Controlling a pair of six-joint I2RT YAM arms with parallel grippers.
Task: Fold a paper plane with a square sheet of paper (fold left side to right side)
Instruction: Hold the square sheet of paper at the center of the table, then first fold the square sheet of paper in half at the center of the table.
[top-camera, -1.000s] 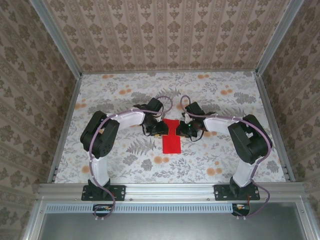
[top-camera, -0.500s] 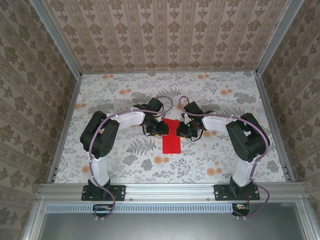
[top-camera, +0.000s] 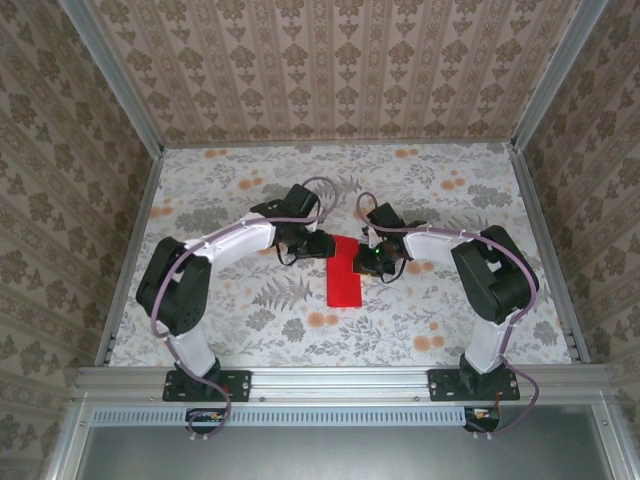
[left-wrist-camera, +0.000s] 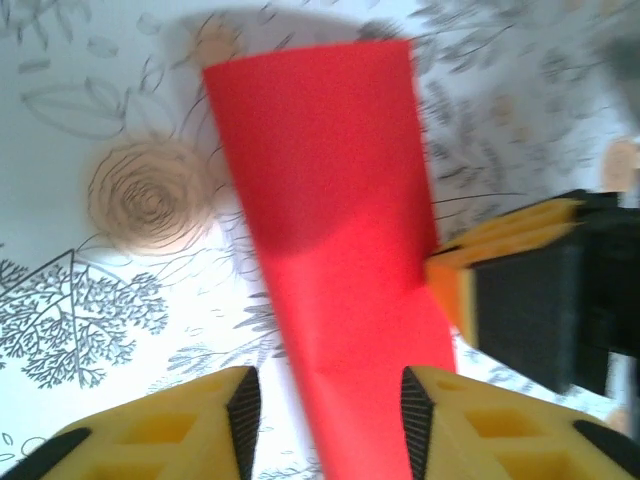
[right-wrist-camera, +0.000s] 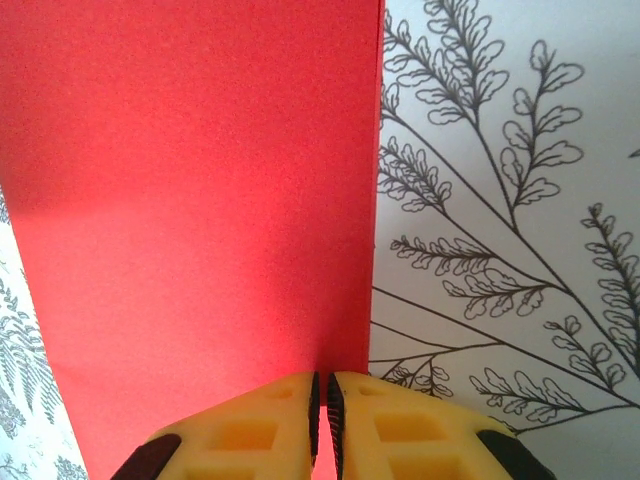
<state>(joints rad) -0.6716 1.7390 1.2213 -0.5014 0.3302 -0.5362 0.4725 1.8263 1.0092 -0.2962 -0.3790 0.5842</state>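
**Task item.** We find the red sheet of paper on the floral table surface, about midway between the two arms and nearer the front rail than the back wall. It is a narrow rectangle with its long sides running from near to far. In the left wrist view the sheet shows as a long strip with a straight far edge. A shadow falls across its middle. We cannot tell from any view how many layers it has.

**Right gripper.** In the overhead view the right gripper sits at the sheet's right long edge, towards the far half. In its own wrist view the gripper has its yellow fingers pressed almost together, with only a thin slit between them. The right edge of the sheet runs under the right-hand finger, beside that slit, and red shows in the gap. We record the jaws as resting at the paper's edge, not pinching it. The left wrist view agrees: a finger of the right gripper meets the strip's right edge.

**Left gripper.** In the overhead view the left gripper is at the sheet's far left corner. In its own wrist view the gripper has its jaws spread. The strip passes under the gap and under the right-hand finger. We see no grip on the paper.
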